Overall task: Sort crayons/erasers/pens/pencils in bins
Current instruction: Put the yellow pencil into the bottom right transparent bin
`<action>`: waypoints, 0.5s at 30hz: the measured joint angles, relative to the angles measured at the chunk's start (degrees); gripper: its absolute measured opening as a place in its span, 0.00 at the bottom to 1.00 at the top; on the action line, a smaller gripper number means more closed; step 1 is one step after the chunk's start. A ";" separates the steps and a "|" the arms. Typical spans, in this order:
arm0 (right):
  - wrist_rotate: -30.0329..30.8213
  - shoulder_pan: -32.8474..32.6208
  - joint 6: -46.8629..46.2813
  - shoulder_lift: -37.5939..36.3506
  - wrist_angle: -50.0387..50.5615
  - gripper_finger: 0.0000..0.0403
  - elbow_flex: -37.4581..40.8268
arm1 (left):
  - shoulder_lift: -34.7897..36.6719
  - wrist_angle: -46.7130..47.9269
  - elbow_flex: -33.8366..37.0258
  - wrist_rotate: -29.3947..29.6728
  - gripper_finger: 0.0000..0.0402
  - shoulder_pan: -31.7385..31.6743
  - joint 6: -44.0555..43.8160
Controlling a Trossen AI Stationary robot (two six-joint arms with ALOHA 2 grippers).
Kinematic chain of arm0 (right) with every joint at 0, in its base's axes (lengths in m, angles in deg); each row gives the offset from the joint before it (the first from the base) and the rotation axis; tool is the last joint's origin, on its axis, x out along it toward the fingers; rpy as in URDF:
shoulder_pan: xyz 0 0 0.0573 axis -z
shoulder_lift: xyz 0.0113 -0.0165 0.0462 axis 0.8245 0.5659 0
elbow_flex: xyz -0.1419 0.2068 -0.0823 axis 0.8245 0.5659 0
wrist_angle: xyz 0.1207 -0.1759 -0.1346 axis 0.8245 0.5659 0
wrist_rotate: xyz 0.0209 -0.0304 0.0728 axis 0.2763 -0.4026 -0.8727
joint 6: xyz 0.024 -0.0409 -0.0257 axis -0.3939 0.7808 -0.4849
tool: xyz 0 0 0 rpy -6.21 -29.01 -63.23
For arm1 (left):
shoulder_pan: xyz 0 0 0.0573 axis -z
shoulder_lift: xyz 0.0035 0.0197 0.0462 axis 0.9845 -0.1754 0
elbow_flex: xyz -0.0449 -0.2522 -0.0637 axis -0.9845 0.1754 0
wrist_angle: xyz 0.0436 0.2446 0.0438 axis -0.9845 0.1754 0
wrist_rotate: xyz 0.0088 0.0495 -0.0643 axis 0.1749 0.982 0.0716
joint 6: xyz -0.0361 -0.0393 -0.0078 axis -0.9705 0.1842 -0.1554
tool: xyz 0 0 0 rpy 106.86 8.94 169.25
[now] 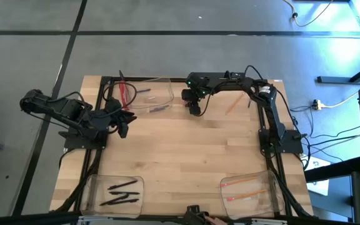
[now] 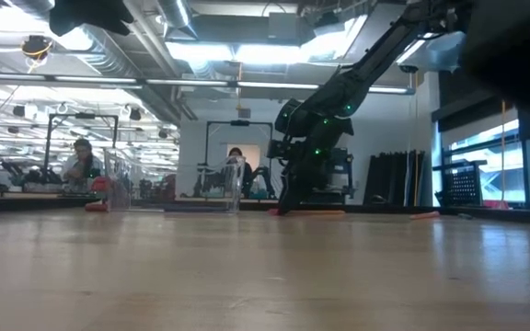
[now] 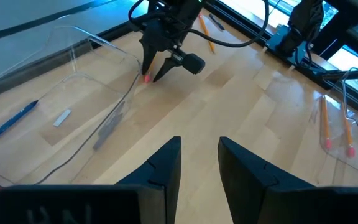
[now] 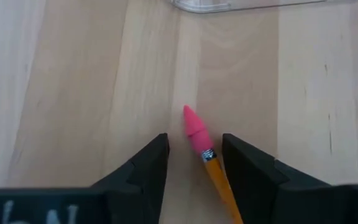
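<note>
Orange pencil (image 4: 213,168), pink eraser tip, between pincer (image 4: 194,158)

Dark robot arm (image 2: 339,101) w/ green lights reaches down to far end of pale wooden table (image 2: 265,267); clear plastic bin (image 2: 118,188) at far left, two seated people in bkgd.

pens (image 1: 122,192) in near-left bin (image 1: 92,199), pencils (image 1: 247,189) in near-right bin (image 1: 277,197)
</note>
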State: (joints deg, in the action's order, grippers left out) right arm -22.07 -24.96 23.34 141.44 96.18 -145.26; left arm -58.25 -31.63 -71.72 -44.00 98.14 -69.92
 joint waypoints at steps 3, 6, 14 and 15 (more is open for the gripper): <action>2.10 -0.73 2.14 0.19 0.50 0.33 -0.01 | 0.00 0.00 0.00 0.01 0.24 -0.02 0.00; 2.10 -0.84 2.81 0.30 0.87 0.26 0.02 | 0.00 -0.02 0.00 -0.01 0.24 0.00 -0.02; 2.26 -1.14 2.97 0.44 1.29 0.06 0.11 | 0.00 -0.04 0.00 0.01 0.24 -0.02 -0.06; 2.52 -1.30 2.97 0.44 1.36 0.05 0.11 | 0.00 -0.04 0.00 0.00 0.24 0.00 -0.07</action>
State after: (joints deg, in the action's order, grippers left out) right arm -19.55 -26.27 26.31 141.87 97.54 -145.16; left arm -58.25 -31.67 -71.72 -44.00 98.14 -69.99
